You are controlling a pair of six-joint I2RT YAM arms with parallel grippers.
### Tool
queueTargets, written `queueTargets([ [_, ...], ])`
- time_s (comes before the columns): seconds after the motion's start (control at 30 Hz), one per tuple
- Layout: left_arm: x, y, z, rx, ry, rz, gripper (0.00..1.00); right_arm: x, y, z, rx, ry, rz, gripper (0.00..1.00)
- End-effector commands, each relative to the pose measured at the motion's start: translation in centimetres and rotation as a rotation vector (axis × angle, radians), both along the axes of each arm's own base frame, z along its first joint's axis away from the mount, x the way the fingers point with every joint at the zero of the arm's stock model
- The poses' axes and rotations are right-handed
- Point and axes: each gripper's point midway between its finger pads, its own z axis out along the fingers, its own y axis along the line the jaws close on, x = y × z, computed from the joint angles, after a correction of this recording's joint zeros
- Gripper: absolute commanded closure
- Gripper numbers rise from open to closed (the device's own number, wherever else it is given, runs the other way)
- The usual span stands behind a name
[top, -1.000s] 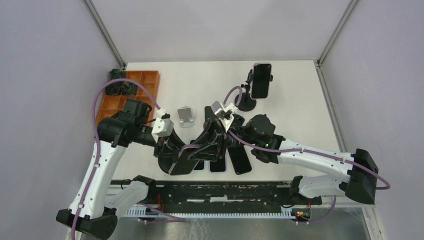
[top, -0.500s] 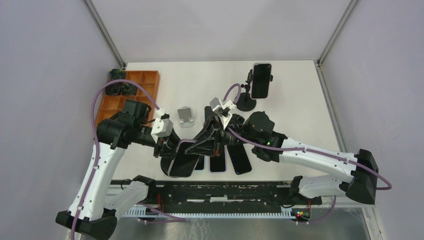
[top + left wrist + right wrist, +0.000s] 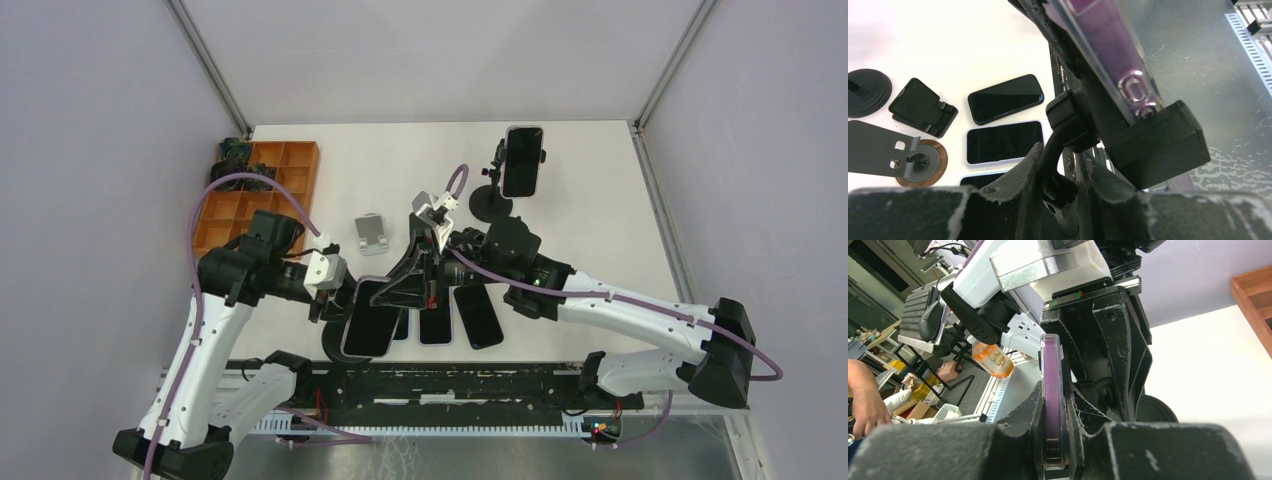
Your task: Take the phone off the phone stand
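A phone (image 3: pixel 370 318) in a purple case is held off the table near the front edge, screen up in the top view. Its lower end sits in the black clamp (image 3: pixel 1158 145) of the phone stand. My left gripper (image 3: pixel 1064 172) is shut on that stand's curved black neck (image 3: pixel 1063 125). The stand's round base (image 3: pixel 333 347) shows under the phone. My right gripper (image 3: pixel 1054 440) is shut on the phone's purple edge (image 3: pixel 1051 375), one finger on each face. From above, the left gripper (image 3: pixel 335 300) is left of the phone and the right gripper (image 3: pixel 405 290) is at its right side.
Three phones (image 3: pixel 478 315) (image 3: pixel 435 327) lie flat by the near edge. A second phone (image 3: pixel 522 160) stands on a black stand (image 3: pixel 492 207) at the back. A small grey stand (image 3: pixel 372 233) and an orange compartment tray (image 3: pixel 250 190) are to the left. A black folding stand (image 3: pixel 923 106) lies nearby.
The right gripper has closed on the phone's edge. The left arm has drawn the stand and phone a little toward the near edge, and the screen now faces up more.
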Motion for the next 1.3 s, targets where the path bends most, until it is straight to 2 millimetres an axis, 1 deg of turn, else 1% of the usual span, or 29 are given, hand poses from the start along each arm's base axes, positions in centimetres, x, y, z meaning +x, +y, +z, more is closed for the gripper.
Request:
queueTargets([
  [0.0,-0.8,1.7,-2.6,0.119,-0.092,0.003,0.98,3.8,-3.4,11.2,0.316,-0.077,-0.186,1.00],
  [0.17,-0.7,2.1,-3.7,0.161,-0.120,-0.009,0.98,5.3,-4.8,11.9,0.330,-0.083,-0.226,1.00],
  [0.33,-0.8,2.3,-4.7,0.182,-0.138,-0.032,0.98,6.1,-6.4,11.8,0.338,-0.079,-0.243,1.00],
  [0.47,-0.5,2.4,-4.9,0.197,-0.141,-0.034,0.98,6.6,-7.3,11.4,0.334,-0.073,-0.257,1.00],
  [0.6,-0.3,2.7,-5.4,0.218,-0.162,-0.038,0.98,6.8,-8.3,12.0,0.345,-0.089,-0.267,1.00],
  [0.83,-0.1,3.2,-6.5,0.260,-0.195,-0.050,0.98,7.9,-10.7,13.8,0.352,-0.140,-0.335,1.00],
  [0.9,0.0,3.2,-6.4,0.262,-0.197,-0.049,0.98,8.3,-11.5,14.0,0.332,-0.164,-0.373,1.00],
  [0.97,0.1,3.1,-6.0,0.252,-0.196,-0.047,0.98,9.1,-12.4,13.8,0.297,-0.187,-0.431,1.00],
  [1.07,0.3,2.7,-4.8,0.225,-0.204,-0.042,0.98,10.8,-13.6,11.6,0.168,-0.197,-0.541,1.00],
  [1.13,0.5,2.4,-3.9,0.205,-0.204,-0.038,0.98,12.3,-14.5,8.8,0.047,-0.178,-0.621,1.00],
  [1.23,0.9,1.7,-2.1,0.162,-0.195,-0.024,0.98,14.2,-16.1,2.3,-0.181,-0.112,-0.720,1.00],
  [1.27,1.0,1.5,-1.5,0.146,-0.188,-0.018,0.98,14.7,-16.8,-0.4,-0.272,-0.082,-0.753,1.00],
])
